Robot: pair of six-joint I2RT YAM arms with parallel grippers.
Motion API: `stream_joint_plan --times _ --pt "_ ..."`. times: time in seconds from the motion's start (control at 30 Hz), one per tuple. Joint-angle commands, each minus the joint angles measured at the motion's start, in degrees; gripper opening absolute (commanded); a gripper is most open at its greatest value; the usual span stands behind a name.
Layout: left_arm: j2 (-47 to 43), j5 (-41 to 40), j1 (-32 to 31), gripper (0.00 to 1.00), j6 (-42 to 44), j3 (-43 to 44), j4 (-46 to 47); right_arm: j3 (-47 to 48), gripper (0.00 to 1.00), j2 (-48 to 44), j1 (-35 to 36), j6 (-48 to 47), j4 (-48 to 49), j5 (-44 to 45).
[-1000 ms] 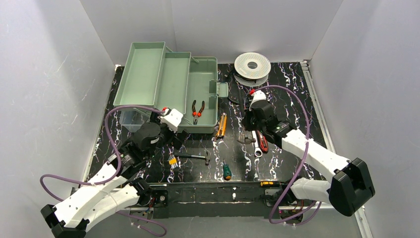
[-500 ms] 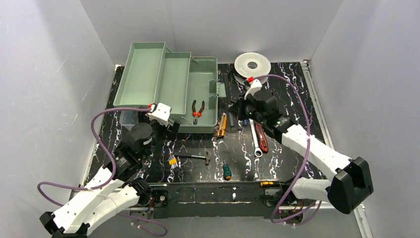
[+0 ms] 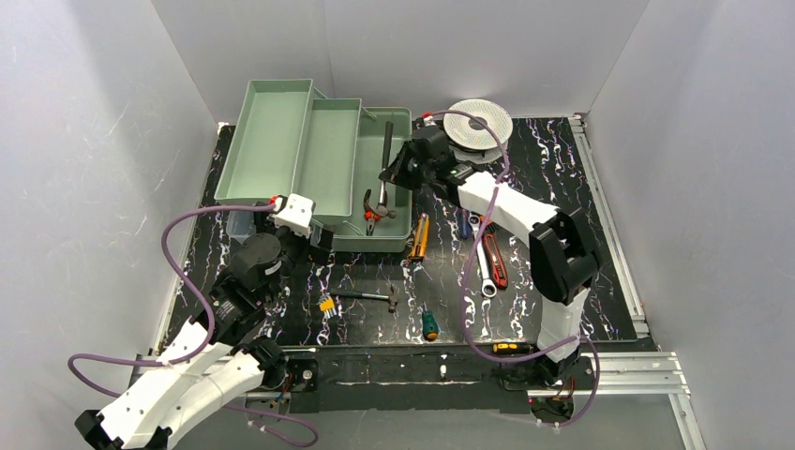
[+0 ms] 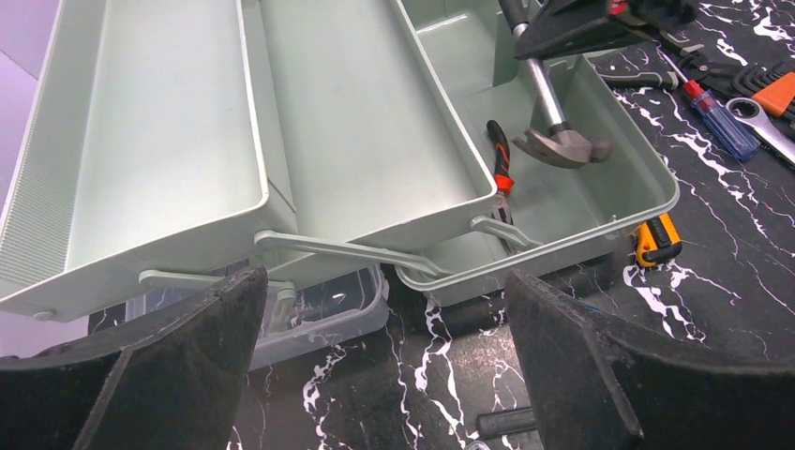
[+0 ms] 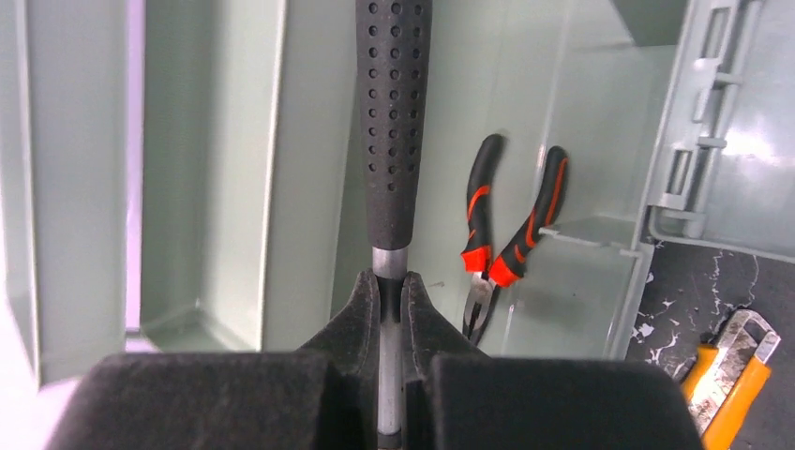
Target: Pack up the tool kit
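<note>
One hammer (image 3: 386, 155), clenched at its bare shaft by the right jaws, hangs lengthwise over the toolbox base (image 3: 373, 141), head seemingly just above the floor; left jaws gape, idle.

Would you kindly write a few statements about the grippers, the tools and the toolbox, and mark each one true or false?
1. The right gripper is shut on the metal shaft of a hammer. True.
2. The left gripper is holding the pliers. False: its jaws are wide open with nothing between them, and the pliers lie in the bottom compartment of the toolbox.
3. The hammer's head is over the toolbox's bottom compartment, close to the pliers. True.
4. The green-handled screwdriver lies in the toolbox. False: it lies on the table, near the arms' bases.
</note>
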Motion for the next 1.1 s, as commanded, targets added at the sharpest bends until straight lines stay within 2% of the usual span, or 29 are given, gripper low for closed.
stream_joint_plan --times 0.0,0.17,0.3,0.37,0.4,0.47,0.67,0.8,1.07 --pt "-1.1 0.4 0.4 0.98 -0.1 1.0 -0.5 9.8 0.01 4.0 2.9 5.2 -4.1 12.8" --pt "-1.2 0.4 0.5 0.98 0.0 1.0 -0.7 11.8 0.01 7.2 4.4 5.1 -5.9 16.0" --pt "-1.2 0.4 0.6 0.98 0.0 1.1 -0.9 13.2 0.25 8.5 4.4 4.8 -7.3 15.4" --pt "-1.3 0.4 0.6 0.98 0.1 1.1 -1.0 14.1 0.48 8.2 4.5 4.1 -8.6 15.3" --pt "-1.3 0.4 0.6 0.98 0.1 1.1 -1.0 14.3 0.55 7.9 4.5 3.6 -8.9 15.2" --pt "-1.3 0.5 0.6 0.98 0.1 1.0 -1.0 14.2 0.61 6.7 4.5 2.0 -9.2 15.3" --pt "-1.1 0.7 0.7 0.98 0.2 1.0 -1.0 10.2 0.59 0.2 4.5 -4.9 -8.2 11.6" --pt "-1.1 1.1 0.8 0.98 0.3 1.0 -1.2 3.7 0.58 -7.2 4.5 -10.6 -8.9 10.6" --pt "-0.4 4.9 0.9 0.98 0.8 1.2 -2.0 -13.2 0.58 -21.4 4.4 -15.6 -13.2 17.8"
